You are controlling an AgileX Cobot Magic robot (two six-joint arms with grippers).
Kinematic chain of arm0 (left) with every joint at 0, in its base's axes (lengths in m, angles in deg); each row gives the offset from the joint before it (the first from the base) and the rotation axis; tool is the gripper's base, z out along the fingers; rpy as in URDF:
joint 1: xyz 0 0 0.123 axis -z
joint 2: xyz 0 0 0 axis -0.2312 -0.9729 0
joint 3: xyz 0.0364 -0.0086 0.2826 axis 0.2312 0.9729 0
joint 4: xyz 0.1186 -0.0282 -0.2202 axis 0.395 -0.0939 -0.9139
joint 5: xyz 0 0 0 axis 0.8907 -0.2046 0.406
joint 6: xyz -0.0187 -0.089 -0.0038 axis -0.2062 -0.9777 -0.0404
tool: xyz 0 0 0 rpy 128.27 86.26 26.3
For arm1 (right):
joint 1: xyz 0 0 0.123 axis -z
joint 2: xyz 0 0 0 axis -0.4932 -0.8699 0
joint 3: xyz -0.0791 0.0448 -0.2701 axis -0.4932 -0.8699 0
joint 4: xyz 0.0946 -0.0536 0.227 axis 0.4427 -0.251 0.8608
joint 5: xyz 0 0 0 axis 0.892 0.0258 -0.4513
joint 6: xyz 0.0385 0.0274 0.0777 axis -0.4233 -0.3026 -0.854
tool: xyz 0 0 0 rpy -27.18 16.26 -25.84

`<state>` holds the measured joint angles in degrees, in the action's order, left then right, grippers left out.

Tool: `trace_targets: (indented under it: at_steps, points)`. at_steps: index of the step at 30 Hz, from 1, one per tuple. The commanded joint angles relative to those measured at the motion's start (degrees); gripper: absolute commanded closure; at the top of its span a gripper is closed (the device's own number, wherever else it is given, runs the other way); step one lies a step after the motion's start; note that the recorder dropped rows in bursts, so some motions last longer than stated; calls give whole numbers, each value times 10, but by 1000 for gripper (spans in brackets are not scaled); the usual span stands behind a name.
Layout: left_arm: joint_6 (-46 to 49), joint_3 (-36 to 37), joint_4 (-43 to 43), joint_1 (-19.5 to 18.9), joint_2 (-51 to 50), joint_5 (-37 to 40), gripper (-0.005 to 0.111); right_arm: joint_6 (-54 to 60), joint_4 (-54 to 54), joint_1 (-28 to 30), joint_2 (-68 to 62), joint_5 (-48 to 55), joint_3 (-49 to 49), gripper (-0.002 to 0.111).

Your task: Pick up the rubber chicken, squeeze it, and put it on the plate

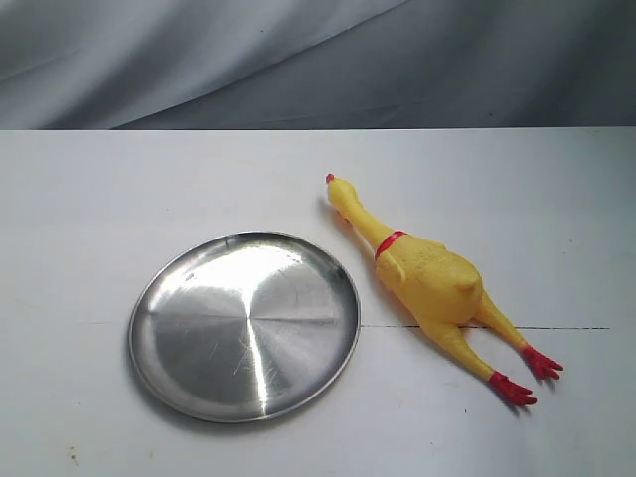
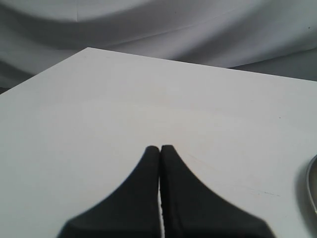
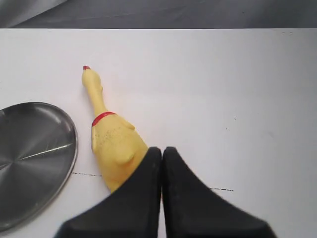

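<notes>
- White table (image 1: pixel 89 199) carried everything.
- Steel plate (image 1: pixel 243 328) sat off to one side of the right gripper (image 3: pixel 162 148), near the rubber chicken (image 1: pixel 432 283).
- Rubber chicken lay flat just ahead of the right jaws, its rear hidden behind them and its head pointing away.
- Right gripper and left gripper (image 2: pixel 160 148) each had their jaws pressed together, gripping nothing.

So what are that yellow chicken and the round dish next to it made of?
The chicken looks like rubber or vinyl: smooth, slightly glossy yellow skin with moulded bumps and red feet, collar and comb. The plate looks like polished steel, perhaps stainless: mirror-bright, with fine radial streaks and scratches.
</notes>
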<state>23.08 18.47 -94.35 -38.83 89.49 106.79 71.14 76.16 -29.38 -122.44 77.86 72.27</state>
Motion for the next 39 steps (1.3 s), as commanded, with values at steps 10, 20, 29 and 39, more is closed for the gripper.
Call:
trace_targets:
  at_steps: [10, 20, 29, 39]
  points:
    - [-2, 2, 0, 3, 3, -8, 107, -3, 19, -76, -41, -54, 6, 108]
    - [-2, 2, 0, 3, 3, -14, 107, 0, 17, -149, -69, -59, 6, 108]
    - [-5, 2, -68, 3, 3, -269, 107, 0, 18, -156, -69, -61, 6, 108]
    - [-35, 2, -68, 3, 3, -389, 107, 0, -4, -156, -69, -59, 6, 108]
